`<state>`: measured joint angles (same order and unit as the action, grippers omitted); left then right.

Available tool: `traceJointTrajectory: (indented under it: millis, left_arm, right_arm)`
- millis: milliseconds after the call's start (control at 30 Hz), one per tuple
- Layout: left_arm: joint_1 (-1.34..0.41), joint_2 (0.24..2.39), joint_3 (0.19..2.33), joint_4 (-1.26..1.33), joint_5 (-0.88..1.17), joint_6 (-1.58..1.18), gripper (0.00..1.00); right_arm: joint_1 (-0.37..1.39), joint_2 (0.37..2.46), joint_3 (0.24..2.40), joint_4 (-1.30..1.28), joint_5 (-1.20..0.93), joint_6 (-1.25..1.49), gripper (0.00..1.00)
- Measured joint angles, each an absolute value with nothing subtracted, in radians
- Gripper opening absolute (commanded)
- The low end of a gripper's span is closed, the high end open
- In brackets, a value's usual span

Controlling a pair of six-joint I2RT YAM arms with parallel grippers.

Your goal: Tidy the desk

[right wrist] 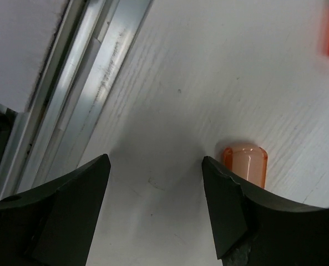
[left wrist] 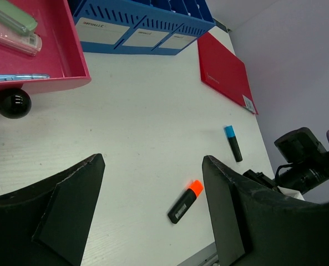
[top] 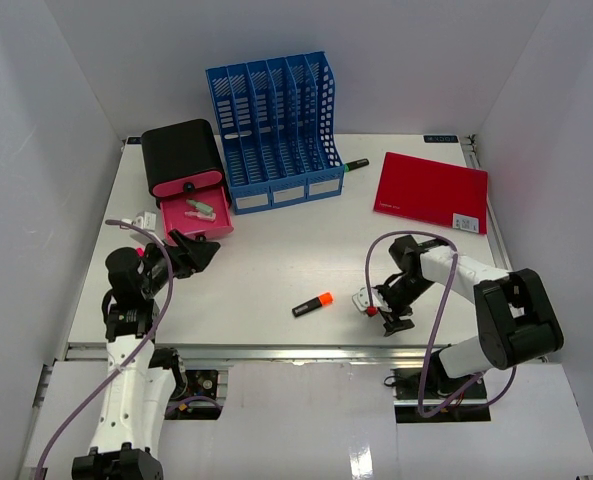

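Desk (top: pixel 276 250) spans the scene, highlighters loose. Left gripper (left wrist: pixel 153 216) gapes empty just near of the open pink drawer (left wrist: pixel 42 61), probably for loading; right gripper (right wrist: pixel 156 210) gapes empty, low beside an orange cap (right wrist: pixel 244 163).

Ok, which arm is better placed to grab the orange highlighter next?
Right. The right gripper is open just beside the orange highlighter, near the front edge of the desk. The left gripper is farther off, by the pink drawer.

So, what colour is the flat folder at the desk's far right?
The folder is red with a white corner label; top external view shows it best.
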<state>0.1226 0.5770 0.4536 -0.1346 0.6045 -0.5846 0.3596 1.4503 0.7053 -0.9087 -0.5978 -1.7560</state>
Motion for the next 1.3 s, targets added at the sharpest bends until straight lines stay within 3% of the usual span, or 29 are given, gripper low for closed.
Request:
traceJointTrajectory:
  millis: [500,800,900,1067,1300]
  left_arm:
    - [0.123,0.513,0.467,-0.199,0.588,-0.538,0.84]
    - [0.123,0.513,0.467,-0.194,0.595,-0.539,0.84]
    - [0.123,0.511,0.467,-0.194,0.595,-0.539,0.84]
    - [0.123,0.508,0.467,-0.194,0.595,-0.538,0.84]
    - [0.123,0.491,0.467,-0.197,0.59,-0.539,0.84]
  right_arm:
    - [0.362,1.392,0.781,-0.892,-0.616,-1.701,0.75]
    - [0.362,1.462,0.813,-0.787,-0.554,-1.553,0.7]
    - [0.362,1.515,0.812,-0.757,-0.529,-1.521,0.64]
    - [0.362,1.539,0.815,-0.72,-0.523,-1.494,0.38]
    - [0.382,1.567,0.856,-0.731,-0.522,-1.46,0.12]
